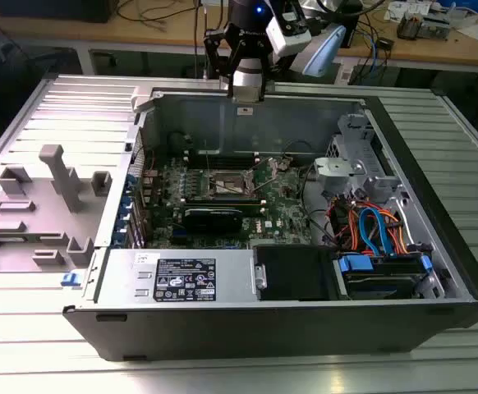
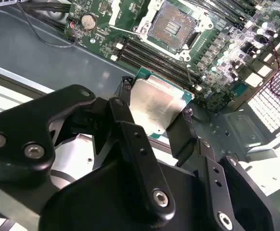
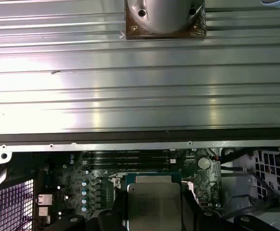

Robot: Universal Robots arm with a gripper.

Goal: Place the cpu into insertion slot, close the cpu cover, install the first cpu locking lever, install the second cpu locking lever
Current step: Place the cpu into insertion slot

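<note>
The gripper (image 2: 155, 105) is clamped on two edges of the cpu (image 2: 152, 115), holding it up over the far wall of the computer case (image 1: 247, 328), well apart from the bare insertion slot (image 2: 171, 24).

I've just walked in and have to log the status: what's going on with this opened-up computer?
The robot arm's gripper holds the cpu pinched between its fingers, over the open computer case. In the second wrist view the chip hangs above the green circuit board, apart from the insertion slot, which lies uncovered and empty. The chip is not yet seated.
</note>
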